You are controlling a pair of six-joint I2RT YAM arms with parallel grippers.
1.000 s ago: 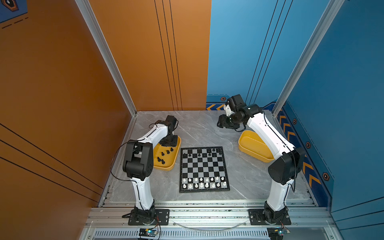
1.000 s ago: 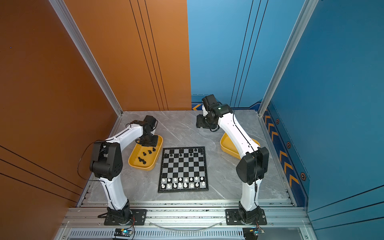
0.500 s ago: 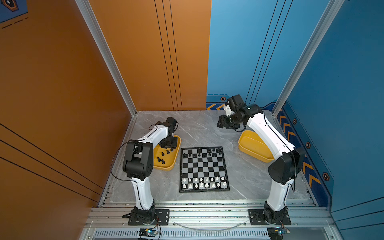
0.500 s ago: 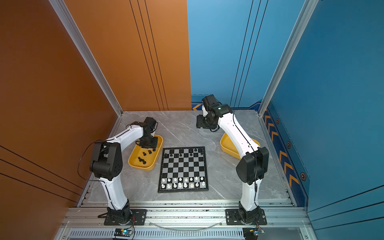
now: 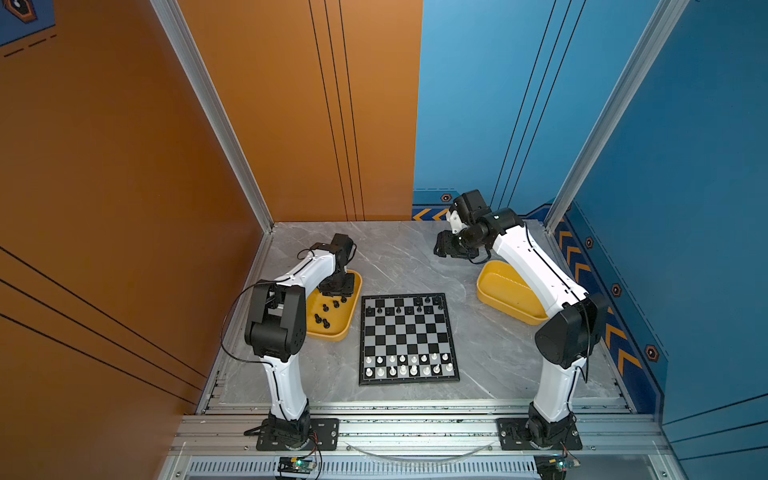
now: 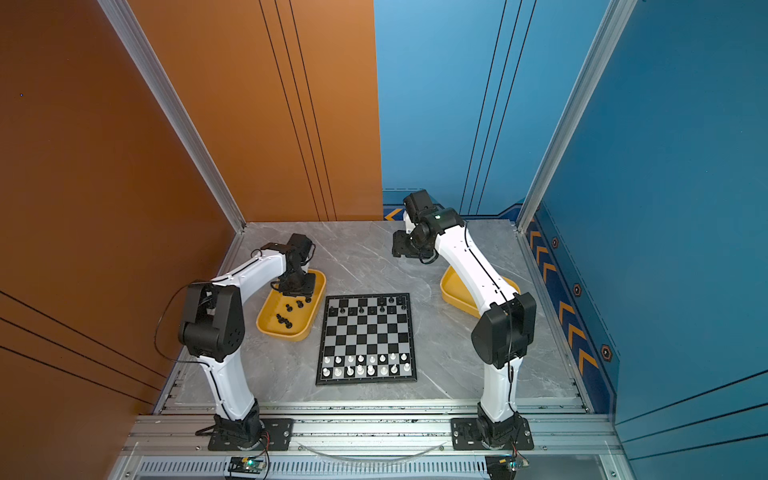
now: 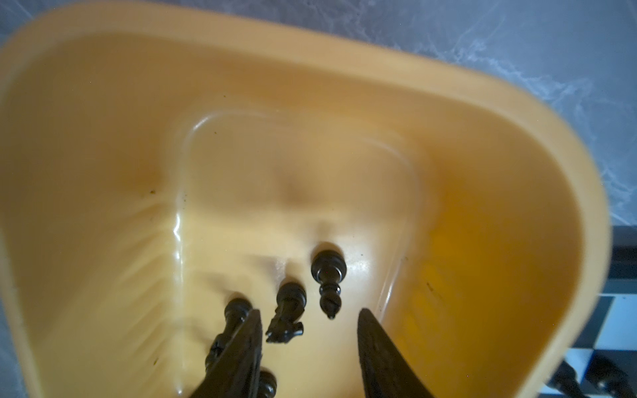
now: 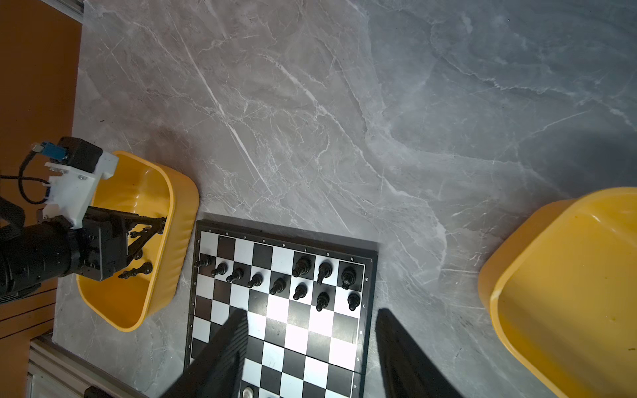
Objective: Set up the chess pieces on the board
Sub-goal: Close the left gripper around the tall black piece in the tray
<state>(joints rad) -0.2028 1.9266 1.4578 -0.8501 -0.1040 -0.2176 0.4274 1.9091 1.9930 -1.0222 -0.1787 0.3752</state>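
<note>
The board (image 5: 405, 332) (image 6: 365, 334) lies in the middle of the table. White chess pieces (image 5: 407, 365) fill its two near rows. Black chess pieces (image 5: 405, 307) (image 8: 303, 267) stand on its two far rows, with gaps in the back row. My left gripper (image 5: 334, 289) (image 7: 309, 312) is down inside the left yellow tray (image 5: 338, 330), open. A lying black knight (image 7: 289, 310) and bishop (image 7: 327, 275) sit just ahead of its jaws, untouched; another black piece (image 7: 236, 310) lies beside one finger. My right gripper (image 5: 446, 249) (image 8: 312, 312) hangs open and empty above the table behind the board.
More loose black pieces (image 6: 286, 318) lie in the left tray. An empty yellow tray (image 5: 505, 291) (image 8: 496, 296) stands to the right of the board, partly under my right arm. Orange and blue walls enclose the grey marble table (image 5: 395, 257).
My left arm has shifted only slightly over the left tray. The right arm has not moved.
</note>
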